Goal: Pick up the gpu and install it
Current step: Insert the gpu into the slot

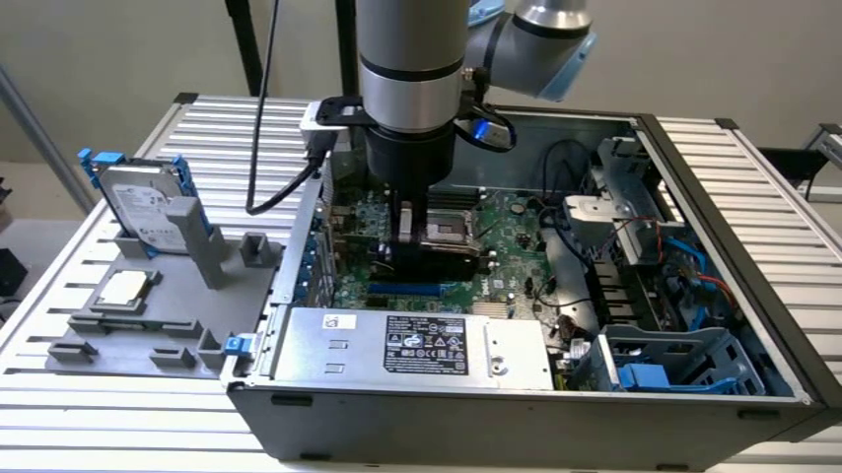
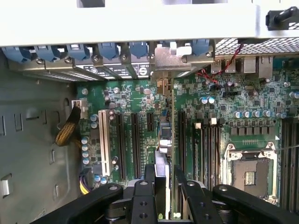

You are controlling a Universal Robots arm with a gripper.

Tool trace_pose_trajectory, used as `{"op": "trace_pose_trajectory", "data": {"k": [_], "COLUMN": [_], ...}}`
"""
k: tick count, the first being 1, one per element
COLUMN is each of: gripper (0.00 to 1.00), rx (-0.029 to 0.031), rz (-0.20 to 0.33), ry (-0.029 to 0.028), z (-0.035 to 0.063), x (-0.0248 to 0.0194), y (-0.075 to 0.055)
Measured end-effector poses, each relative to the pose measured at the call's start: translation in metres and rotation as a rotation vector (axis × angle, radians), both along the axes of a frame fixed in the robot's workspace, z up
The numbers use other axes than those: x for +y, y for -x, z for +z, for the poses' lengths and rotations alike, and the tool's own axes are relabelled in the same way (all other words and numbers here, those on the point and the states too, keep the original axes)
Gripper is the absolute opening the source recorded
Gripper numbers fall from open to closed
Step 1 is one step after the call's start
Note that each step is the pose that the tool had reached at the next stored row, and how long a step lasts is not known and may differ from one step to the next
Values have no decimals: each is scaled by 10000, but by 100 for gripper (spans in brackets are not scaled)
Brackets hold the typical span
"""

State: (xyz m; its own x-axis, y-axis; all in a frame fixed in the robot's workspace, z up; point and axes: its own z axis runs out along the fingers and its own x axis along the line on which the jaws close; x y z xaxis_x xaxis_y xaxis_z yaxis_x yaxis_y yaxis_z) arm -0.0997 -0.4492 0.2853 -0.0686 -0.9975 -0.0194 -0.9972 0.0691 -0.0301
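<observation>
The gpu [image 2: 169, 140] stands on its edge inside the open computer case [image 1: 736, 207], directly under the tool [image 2: 164, 173], and the tool is clamped on it: the two dark fingers [image 2: 145, 186] press on the card from both sides with no gap. In the exterior view the black face of the card [image 1: 428, 261] shows just below the tool [image 1: 418, 232], low over the green motherboard [image 2: 126, 93]. The grey end bracket [image 2: 174, 58] of the card is at the far end from the fingers, close to the rear wall of the case, where a row of blue latches [image 2: 110, 49] sits. The long black expansion slots [image 2: 135, 144] lie just beside the card and run parallel to it. I cannot tell if the bottom edge of the card is already in its own slot. I judge that the step in hand is the seating of the card. To do it well, the card should stay upright and parallel to the slot, the bracket should meet its opening in the rear wall, and the push should go straight down and evenly, so that no corner enters first. The empty processor socket [image 2: 250, 172] is near the tool on one side. The silver hard drive [image 1: 145, 207] and the small processor chip [image 1: 122, 288] rest far from the tool, outside the case, on a grey holder [image 1: 172, 330] on the counter [image 1: 66, 414].
</observation>
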Motion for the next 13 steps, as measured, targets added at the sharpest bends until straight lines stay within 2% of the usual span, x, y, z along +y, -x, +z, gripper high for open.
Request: {"op": "trace_pose_trajectory", "data": {"k": [13], "gripper": [27], "rx": [-35], "rz": [-2], "ry": [-1], "z": [-65], "x": [9], "y": [16]}}
